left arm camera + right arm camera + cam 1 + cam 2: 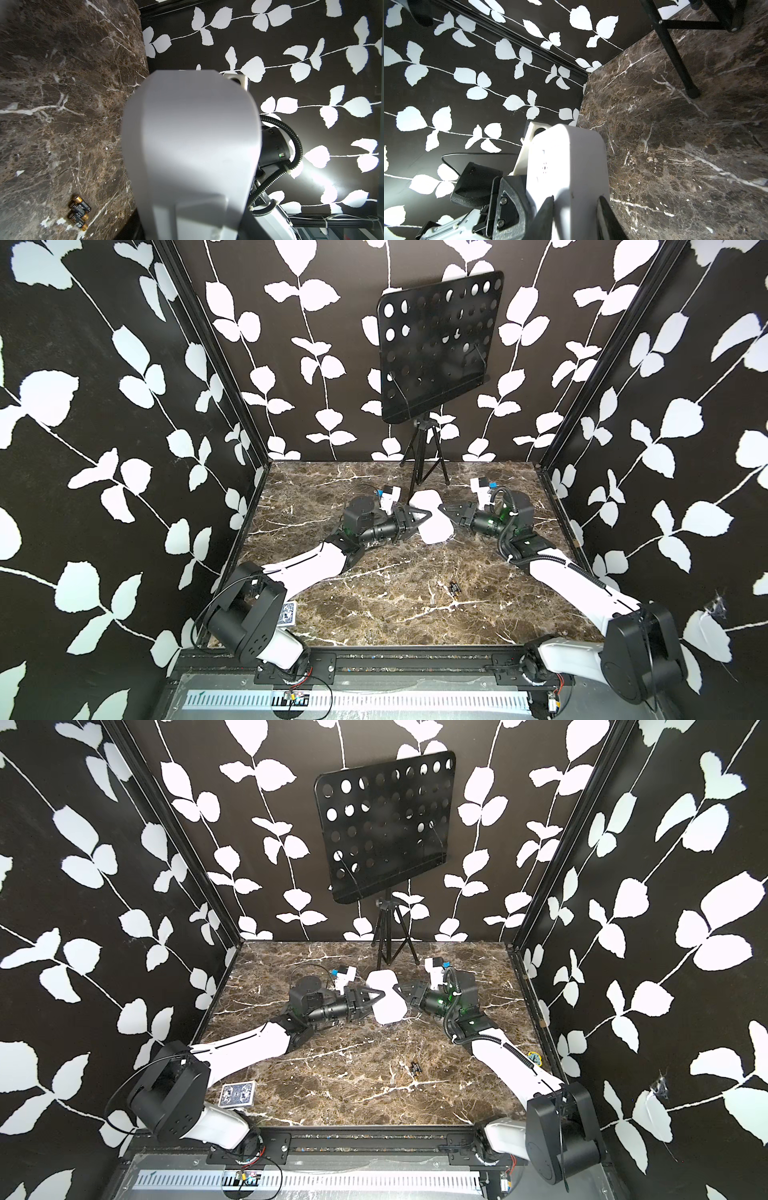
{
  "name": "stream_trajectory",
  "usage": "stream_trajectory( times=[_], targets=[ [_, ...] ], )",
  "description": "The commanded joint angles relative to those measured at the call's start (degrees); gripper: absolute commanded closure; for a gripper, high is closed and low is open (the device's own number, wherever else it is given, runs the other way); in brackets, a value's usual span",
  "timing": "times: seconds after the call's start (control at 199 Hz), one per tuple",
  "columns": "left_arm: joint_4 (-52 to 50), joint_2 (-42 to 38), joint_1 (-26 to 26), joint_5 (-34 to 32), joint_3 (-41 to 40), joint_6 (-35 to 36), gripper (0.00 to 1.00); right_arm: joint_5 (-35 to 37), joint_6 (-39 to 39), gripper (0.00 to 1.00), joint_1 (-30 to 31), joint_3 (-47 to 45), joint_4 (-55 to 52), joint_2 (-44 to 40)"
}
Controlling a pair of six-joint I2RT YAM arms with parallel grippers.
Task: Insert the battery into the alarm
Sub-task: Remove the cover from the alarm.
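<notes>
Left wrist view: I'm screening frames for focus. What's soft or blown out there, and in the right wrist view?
Left wrist view: alarm close and soft-edged, batteries sharper, glare blooming on the wall. Right wrist view: alarm sharp, bright patch overexposed.

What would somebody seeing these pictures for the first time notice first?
Most likely the white alarm, held upright at mid-table between the left hand and the right hand, which meet it from opposite sides. Behind it, at the far edge, a black perforated music stand rises on a tripod against the bold leaf-patterned walls. A few batteries lie loose on the marble table, nearer the front.
</notes>
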Motion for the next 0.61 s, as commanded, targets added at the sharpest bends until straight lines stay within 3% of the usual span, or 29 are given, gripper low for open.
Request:
stream_trajectory(
  times=[0.0, 0.291, 0.487, 0.603],
  targets=[
    [9.52, -0.56, -0.25, 1.19, 0.05, -2.15, 1.00, -2.10, 0.14, 0.70, 0.34, -0.36, 1.08, -0.33],
    [13.89, 0.24, -0.21, 0.83, 0.56, -3.97, 1.00, -2.48, 0.34, 0.75, 0.37, -0.58, 0.76, -1.10],
    [15.16, 0.49, -0.20, 0.67, 0.42, -4.78, 1.00, -1.71, 4.72, 0.53, 0.42, 0.69, 1.72, -1.98],
    [15.69, 0.51, -0.25, 0.67, 0.81, -5.13, 1.00, -1.19, 3.88, 0.54, 0.84, 1.78, 0.05, -2.77]
  ],
)
